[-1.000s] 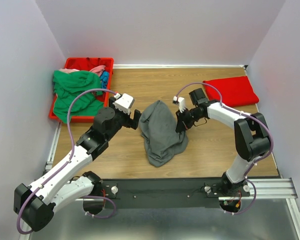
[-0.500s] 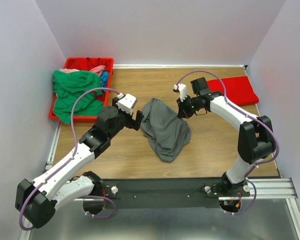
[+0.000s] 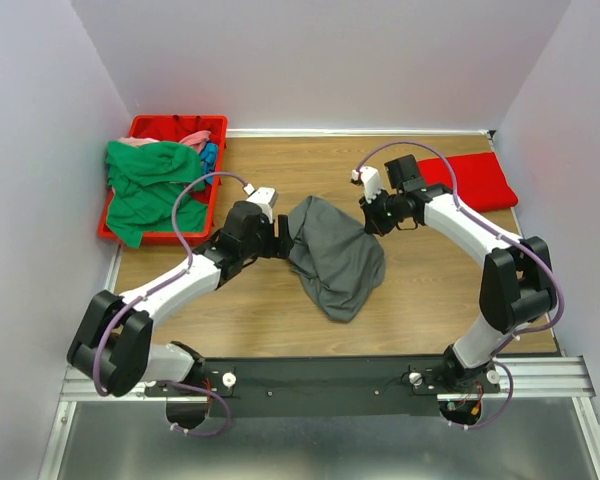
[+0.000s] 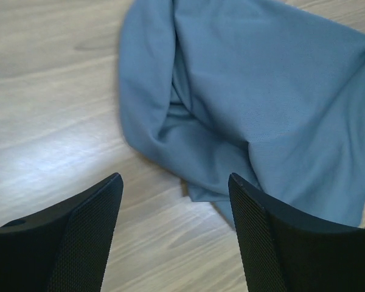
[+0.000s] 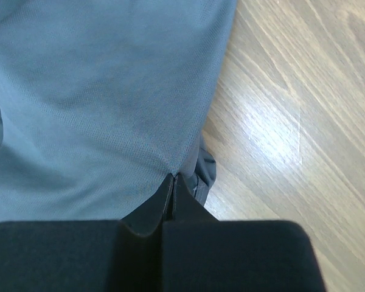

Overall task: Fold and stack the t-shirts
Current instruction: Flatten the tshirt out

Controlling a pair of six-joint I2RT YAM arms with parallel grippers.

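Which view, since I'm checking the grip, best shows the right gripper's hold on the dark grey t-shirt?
The right wrist view: the right gripper, shut, pinches the dark grey t-shirt at its edge, close up. The top view shows it small; the left wrist view shows mostly cloth.

We see the right gripper (image 3: pixel 373 218) has dragged an edge of the dark grey t-shirt (image 3: pixel 335 258) toward the far wall. The left gripper (image 3: pixel 281 238) has come down beside the cloth's bin-side fold, jaws seemingly narrowing slightly.

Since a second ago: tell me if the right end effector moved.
Yes. The right end effector, gripping the dark grey t-shirt, went toward the far wall, nearer the folded red t-shirt.
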